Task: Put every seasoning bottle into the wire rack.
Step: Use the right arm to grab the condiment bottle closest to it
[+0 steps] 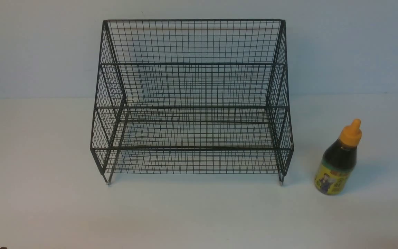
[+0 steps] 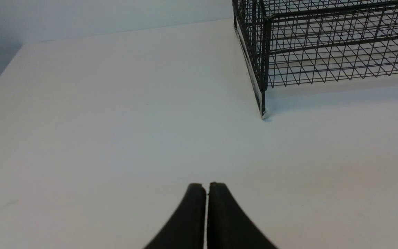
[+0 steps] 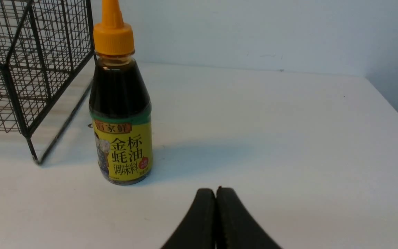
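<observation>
right wrist view crops the seasoning bottle (image 3: 121, 114) at its nozzle tip. both wrist views crop the wire rack (image 2: 264, 52).

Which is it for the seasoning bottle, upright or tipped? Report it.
Upright. The seasoning bottle stands on its base on the table, orange cap topmost, outside the wire rack.

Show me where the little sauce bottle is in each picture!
Front view: the seasoning bottle stands on the table, right of the wire rack.
Left wrist view: not in it.
Right wrist view: the bottle stands beside the rack's corner foot.
Shared landmark: the wire rack, seen in all three.
</observation>
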{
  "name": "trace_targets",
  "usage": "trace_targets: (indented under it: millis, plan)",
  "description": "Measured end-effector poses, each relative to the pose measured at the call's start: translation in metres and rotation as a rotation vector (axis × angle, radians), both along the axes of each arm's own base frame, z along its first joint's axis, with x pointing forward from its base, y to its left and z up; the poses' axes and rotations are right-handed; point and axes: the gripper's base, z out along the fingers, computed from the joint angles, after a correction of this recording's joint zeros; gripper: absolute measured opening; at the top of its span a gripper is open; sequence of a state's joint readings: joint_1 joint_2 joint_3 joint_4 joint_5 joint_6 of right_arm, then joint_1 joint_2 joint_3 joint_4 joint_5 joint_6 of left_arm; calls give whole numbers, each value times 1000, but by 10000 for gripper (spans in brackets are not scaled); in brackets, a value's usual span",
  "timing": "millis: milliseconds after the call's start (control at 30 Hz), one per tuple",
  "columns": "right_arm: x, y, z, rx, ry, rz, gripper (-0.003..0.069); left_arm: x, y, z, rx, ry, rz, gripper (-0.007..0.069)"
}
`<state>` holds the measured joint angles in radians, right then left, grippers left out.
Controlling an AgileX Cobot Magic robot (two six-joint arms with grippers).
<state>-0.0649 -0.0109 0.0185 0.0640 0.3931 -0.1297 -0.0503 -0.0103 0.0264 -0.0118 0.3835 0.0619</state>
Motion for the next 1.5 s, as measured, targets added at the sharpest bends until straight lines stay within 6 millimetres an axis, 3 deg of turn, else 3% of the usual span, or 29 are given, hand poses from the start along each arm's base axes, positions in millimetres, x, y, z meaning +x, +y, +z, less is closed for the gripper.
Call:
trace_targets:
  millis: [133, 267, 333, 467, 733, 867, 967, 1033, 1200, 1300, 1367, 1500]
  plan:
    - [0, 0, 0, 8, -7, -1, -15, 0, 0, 0, 0, 0, 0, -5]
    - [2, 0, 8, 45, -120, -7, -15, 0, 0, 0, 0, 0, 0, -5]
    - [2, -1, 23, 118, -290, -24, -15, 0, 0, 0, 0, 0, 0, -5]
    - [0, -3, 36, 273, -448, -36, -15, 0, 0, 0, 0, 0, 0, -5]
    - [-1, -4, 44, 355, -542, -32, -15, 0, 0, 0, 0, 0, 0, -5]
    - [8, -6, 49, 360, -554, -38, -15, 0, 0, 0, 0, 0, 0, -5]
    - [23, -4, 54, 315, -475, -21, -15, 0, 0, 0, 0, 0, 0, -5]
    - [49, 2, 73, 250, -402, 47, -15, 0, 0, 0, 0, 0, 0, -5]
    - [99, 20, 89, 210, -386, 191, -11, 0, 0, 0, 0, 0, 0, -5]
    - [119, 30, 86, 214, -373, 249, 8, 0, 0, 0, 0, 0, 0, -5]
    - [141, 39, 73, 221, -321, 282, 57, 0, 0, 0, 0, 0, 0, -5]
    - [161, 43, 59, 223, -261, 287, 165, 0, 0, 0, 0, 0, 0, -5]
